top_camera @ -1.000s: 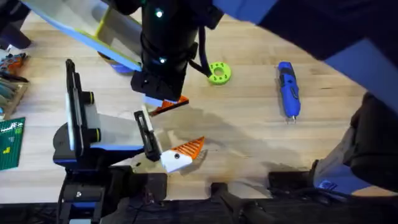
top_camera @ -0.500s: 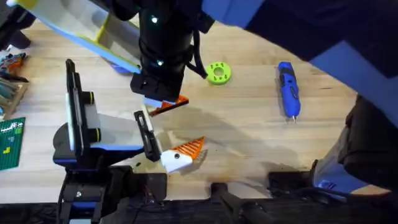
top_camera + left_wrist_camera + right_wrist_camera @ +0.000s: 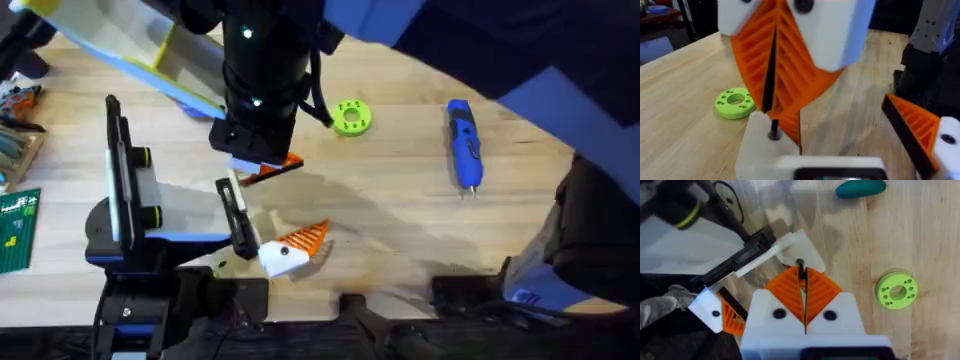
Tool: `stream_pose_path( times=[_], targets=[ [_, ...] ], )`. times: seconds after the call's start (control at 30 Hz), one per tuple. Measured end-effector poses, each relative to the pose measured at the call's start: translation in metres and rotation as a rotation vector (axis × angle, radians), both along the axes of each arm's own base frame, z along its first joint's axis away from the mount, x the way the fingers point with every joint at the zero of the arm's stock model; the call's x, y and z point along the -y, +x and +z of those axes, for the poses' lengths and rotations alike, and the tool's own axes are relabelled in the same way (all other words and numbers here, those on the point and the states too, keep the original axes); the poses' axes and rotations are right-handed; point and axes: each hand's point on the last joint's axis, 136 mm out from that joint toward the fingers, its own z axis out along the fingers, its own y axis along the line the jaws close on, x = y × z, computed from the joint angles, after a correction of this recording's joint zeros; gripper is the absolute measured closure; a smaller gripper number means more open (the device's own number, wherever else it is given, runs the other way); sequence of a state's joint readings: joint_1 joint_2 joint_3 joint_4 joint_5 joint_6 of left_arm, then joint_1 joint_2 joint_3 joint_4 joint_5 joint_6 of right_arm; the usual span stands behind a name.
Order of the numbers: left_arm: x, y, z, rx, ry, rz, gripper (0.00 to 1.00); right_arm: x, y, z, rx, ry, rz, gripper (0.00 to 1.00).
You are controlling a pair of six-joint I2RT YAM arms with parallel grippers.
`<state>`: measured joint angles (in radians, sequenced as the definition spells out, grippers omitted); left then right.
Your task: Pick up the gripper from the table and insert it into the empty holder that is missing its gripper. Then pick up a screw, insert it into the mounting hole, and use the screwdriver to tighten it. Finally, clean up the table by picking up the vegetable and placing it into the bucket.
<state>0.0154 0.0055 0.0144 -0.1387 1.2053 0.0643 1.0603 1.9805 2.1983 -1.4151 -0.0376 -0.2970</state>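
disc point(image 3: 351, 117): lime green
screwdriver point(image 3: 463, 143): blue, thin metal tip
vegetable point(image 3: 860, 188): dark green-teal
right gripper point(image 3: 803, 311): white, orange ribbed pads
holder point(image 3: 790, 249): white
table point(image 3: 400, 210): light wood grain

My right end effector point(image 3: 262, 165) hangs over the middle of the tabletop point(image 3: 400, 215), directly above the holder point(image 3: 232, 192) at my left arm's tip. My left end effector point(image 3: 290, 247) lies nearer my bases, just in front of it. A ring-shaped disc point(image 3: 352, 117) lies to the right of my right end effector. The screwdriver point(image 3: 463, 143) lies farther right, well apart. The vegetable point(image 3: 860, 188) lies on the tabletop beyond the holder.
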Motion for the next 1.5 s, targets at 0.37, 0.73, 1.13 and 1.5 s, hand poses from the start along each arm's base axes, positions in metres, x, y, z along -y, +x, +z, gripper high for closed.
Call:
stream_pose_path(
  times=[0.37, 0.73, 1.13, 1.5],
  targets=[
    [0.0000, 0.0000, 0.0000, 0.000, 0.000, 0.000, 0.015, 0.0013, -0.0007, -0.0005, -0.003, -0.006, 0.000, 0.995],
    [0.0000, 0.0000, 0.0001, 0.001, 0.000, 0.000, 0.015, 0.0008, -0.0005, -0.0004, -0.002, -0.004, 0.000, 0.995],
    [0.0000, 0.0000, 0.0001, 0.000, 0.000, 0.000, 0.015, 0.0004, -0.0010, -0.0004, -0.002, -0.004, 0.002, 0.995],
    [0.0000, 0.0000, 0.0000, 0.000, 0.000, 0.000, 0.016, -0.0033, -0.0015, -0.0088, -0.008, -0.021, 0.007, 0.995]
  ],
)
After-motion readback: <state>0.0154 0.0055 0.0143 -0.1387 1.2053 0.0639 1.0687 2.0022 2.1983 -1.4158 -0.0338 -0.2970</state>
